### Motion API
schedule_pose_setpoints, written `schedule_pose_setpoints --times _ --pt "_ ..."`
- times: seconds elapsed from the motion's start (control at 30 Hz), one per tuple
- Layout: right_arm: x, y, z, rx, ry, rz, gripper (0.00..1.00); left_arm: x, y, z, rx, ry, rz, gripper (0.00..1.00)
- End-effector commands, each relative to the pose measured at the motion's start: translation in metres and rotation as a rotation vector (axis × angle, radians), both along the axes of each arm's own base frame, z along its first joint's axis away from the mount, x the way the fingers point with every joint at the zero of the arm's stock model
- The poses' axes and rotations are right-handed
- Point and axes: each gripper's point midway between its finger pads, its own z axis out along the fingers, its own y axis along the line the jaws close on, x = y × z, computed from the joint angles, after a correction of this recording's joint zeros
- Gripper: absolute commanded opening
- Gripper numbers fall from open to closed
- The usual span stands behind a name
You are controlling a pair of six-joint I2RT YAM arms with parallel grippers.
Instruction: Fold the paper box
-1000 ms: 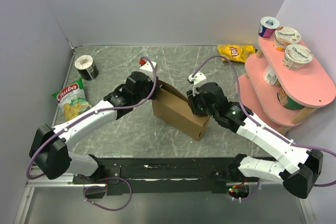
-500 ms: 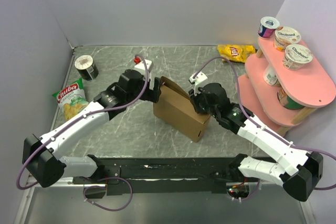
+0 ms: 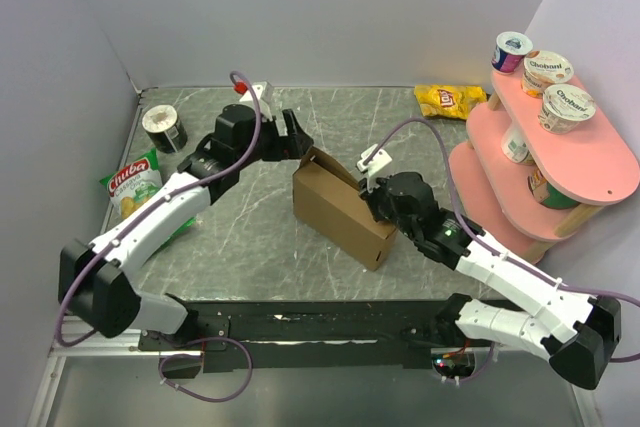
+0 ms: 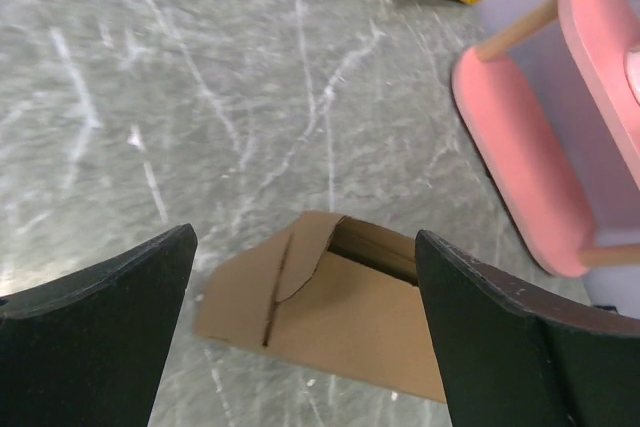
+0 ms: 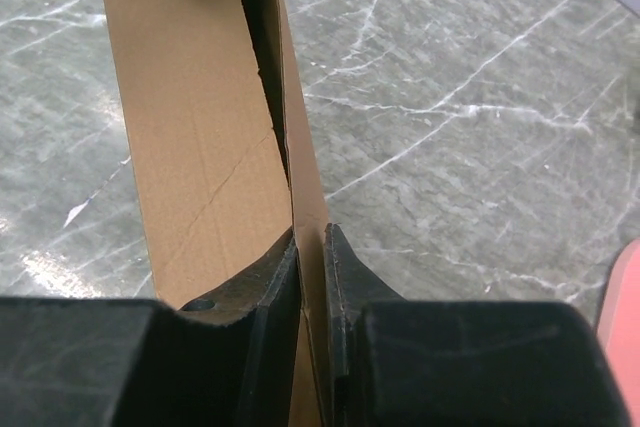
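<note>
The paper box (image 3: 340, 209) is a brown cardboard box lying on the grey marble table, its open end toward the back left. In the left wrist view the box (image 4: 340, 322) shows a curved flap partly folded over its opening. My left gripper (image 3: 292, 137) is open and empty, above and behind the box's open end. My right gripper (image 3: 372, 197) is shut on the box's far side wall; in the right wrist view the fingers (image 5: 312, 247) pinch the thin cardboard wall (image 5: 300, 147).
A pink three-tier shelf (image 3: 545, 162) with yoghurt cups stands at the right. A yellow chip bag (image 3: 450, 100) lies at the back. A green chip bag (image 3: 135, 189) and a dark can (image 3: 164, 128) sit at the left.
My left gripper has let go of the box's left end and pulled back and up toward the rear. The right gripper stays shut on the box, which shifted slightly.
</note>
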Motion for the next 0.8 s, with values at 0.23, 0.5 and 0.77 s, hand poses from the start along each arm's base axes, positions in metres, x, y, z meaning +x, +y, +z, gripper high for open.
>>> schedule_pose_setpoints --times 0.23,0.5,0.77 --pt "-0.004 -0.003 -0.024 -0.090 0.007 -0.036 0.20 0.011 -0.043 -0.002 -0.135 0.051 -0.123 0.99" --pt "-0.007 -0.001 -0.034 -0.140 0.007 -0.036 0.19 0.019 -0.046 -0.001 -0.147 0.043 -0.112 0.97" --pt "-0.007 -0.004 -0.039 -0.166 0.010 -0.049 0.19 0.010 -0.050 -0.030 -0.119 0.119 -0.153 0.72"
